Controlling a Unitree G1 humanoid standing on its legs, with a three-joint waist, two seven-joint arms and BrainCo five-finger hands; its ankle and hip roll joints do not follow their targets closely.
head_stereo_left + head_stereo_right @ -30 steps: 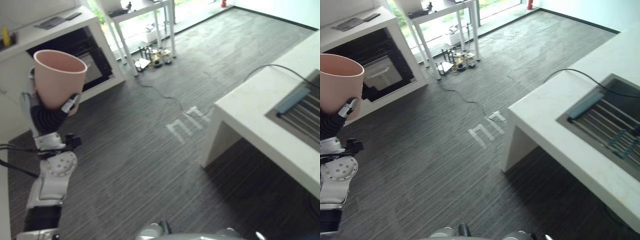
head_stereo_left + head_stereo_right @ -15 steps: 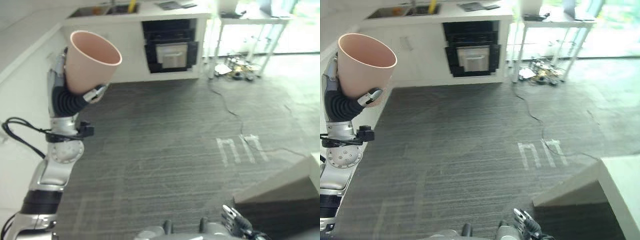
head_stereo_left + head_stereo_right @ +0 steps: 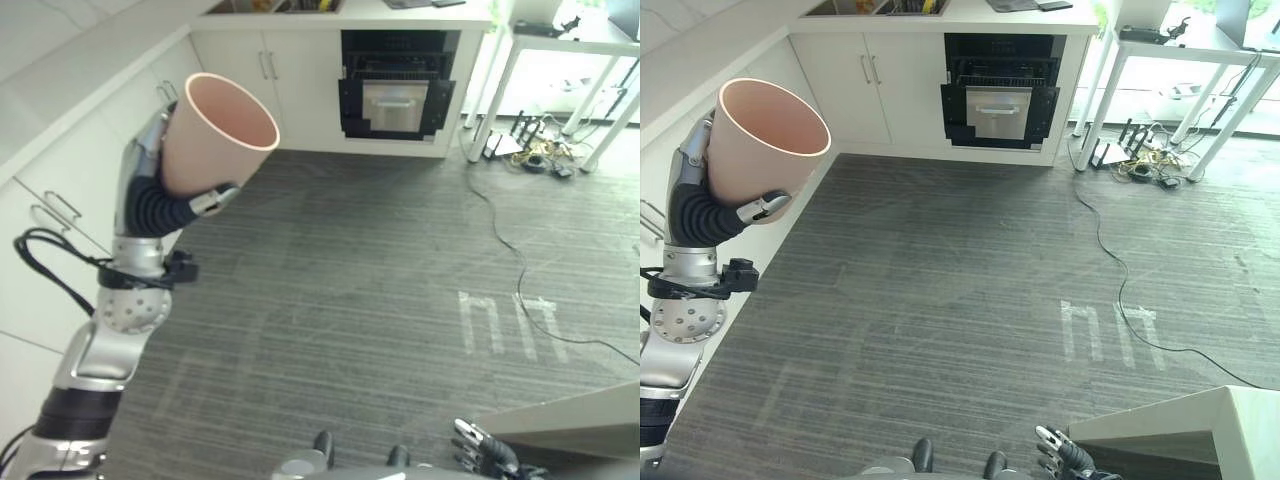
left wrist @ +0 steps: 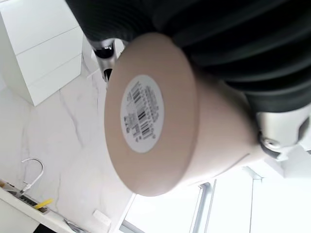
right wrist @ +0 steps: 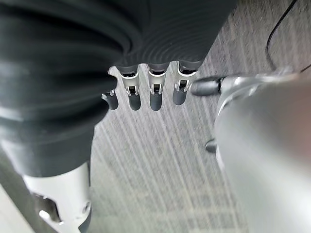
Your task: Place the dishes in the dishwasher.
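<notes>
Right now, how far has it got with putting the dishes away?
Done: a pale pink tapered cup is picked up, gripped in the left hand. In hand: carrying it over grey carpet. Left: reaching the open black appliance in the white cabinets and loading the cup. The right hand hangs idle.

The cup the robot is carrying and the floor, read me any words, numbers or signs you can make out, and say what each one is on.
Round white sticker on the base of the pink cup, held in the left hand: a barcode and lines of small print, too small to read.
Pale marks on the grey carpet: upright strokes, not readable as a word.
</notes>
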